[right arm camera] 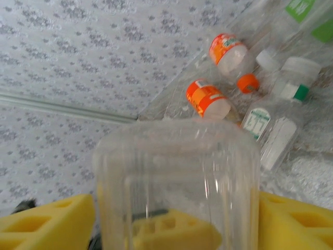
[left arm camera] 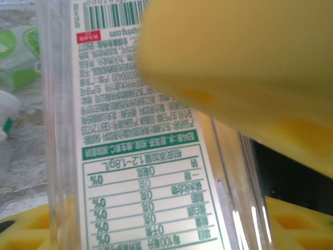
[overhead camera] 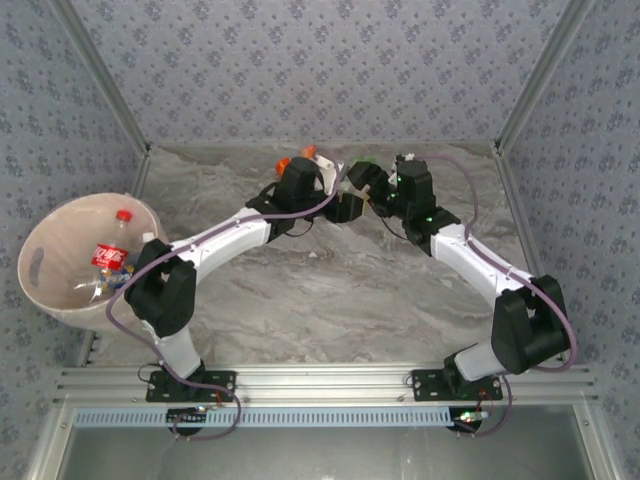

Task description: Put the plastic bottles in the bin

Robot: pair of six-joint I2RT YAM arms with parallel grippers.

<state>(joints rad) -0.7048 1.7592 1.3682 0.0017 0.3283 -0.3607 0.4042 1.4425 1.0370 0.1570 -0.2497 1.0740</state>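
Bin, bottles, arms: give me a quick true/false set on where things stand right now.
1. The bin holds a red-capped bottle. True.
2. The left arm and right arm are folded back at their bases. False: both reach to the far middle of the table.
3. Right wrist view: two orange-labelled bottles lie beyond the clear bottle. True.
4. Left wrist view: the near bottle has a plain blue label. False: it is white with green print.
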